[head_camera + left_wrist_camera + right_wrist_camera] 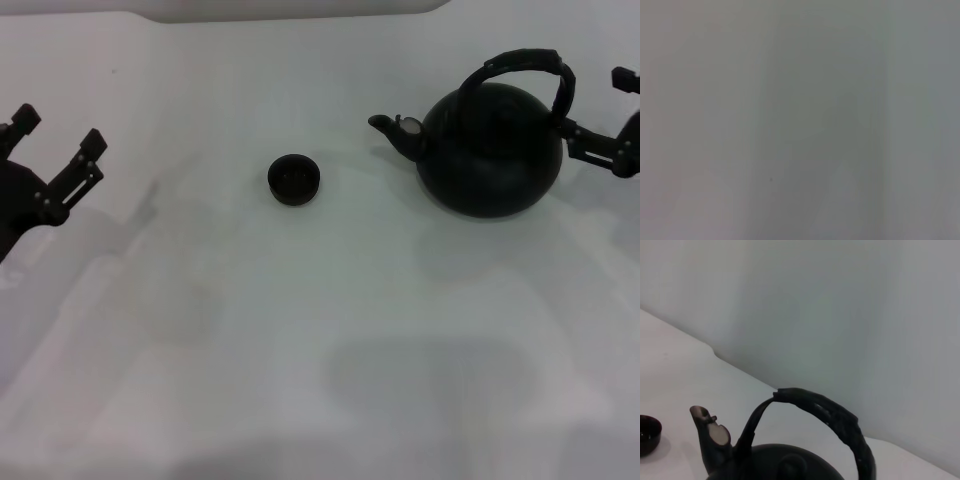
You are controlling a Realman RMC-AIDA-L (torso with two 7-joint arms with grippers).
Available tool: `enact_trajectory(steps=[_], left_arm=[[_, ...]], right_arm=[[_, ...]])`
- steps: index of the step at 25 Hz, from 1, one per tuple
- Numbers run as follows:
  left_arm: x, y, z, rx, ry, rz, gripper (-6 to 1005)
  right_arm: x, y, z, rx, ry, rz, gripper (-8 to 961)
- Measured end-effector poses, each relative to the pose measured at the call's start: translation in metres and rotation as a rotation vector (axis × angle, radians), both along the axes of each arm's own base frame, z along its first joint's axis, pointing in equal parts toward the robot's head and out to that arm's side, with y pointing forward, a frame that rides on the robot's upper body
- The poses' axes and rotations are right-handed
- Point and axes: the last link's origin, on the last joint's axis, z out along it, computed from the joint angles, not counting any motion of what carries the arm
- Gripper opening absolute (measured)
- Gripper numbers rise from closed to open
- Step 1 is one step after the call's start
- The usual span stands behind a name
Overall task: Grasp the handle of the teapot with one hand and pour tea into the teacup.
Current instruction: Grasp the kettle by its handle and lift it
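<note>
Teapot: a large round matte black teapot (490, 150) stands upright on the white bench (320, 340), toward the far right in the head view. Its short spout, with a pale spot, points toward the robot's left, at the teacup.
Handle: a thick black arched handle (525, 65) with a ribbed surface rises over the pot's top. The right wrist view shows the handle (832, 417) from close by, with the spout beyond it and no fingers around it.
Teacup: a small dark round teacup (294, 180) without a handle sits on the bench near the middle, well apart from the spout tip and to its left.
Right end effector: the right end effector (610, 115) is at the right edge of the head view, just beside the teapot's rear side and the handle's base. Its black fingers are spread wide apart and hold nothing. Whether a fingertip touches the pot cannot be told.
Left end effector: the left end effector (55, 140) is at the far left edge, well apart from the cup, its two black fingers spread and holding nothing.
Left wrist view: only a blurred grey surface.
</note>
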Motion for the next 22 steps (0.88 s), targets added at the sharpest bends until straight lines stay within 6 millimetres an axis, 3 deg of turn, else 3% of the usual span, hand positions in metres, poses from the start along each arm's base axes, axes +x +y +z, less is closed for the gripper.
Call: enact_trajectory(steps=[22], left_arm=[[0.004,0.0,-0.008,-0.02,-0.022,0.0,847]], right_arm=[[-0.001,0.019,-0.007,-0.007,0.017,-0.004,704]])
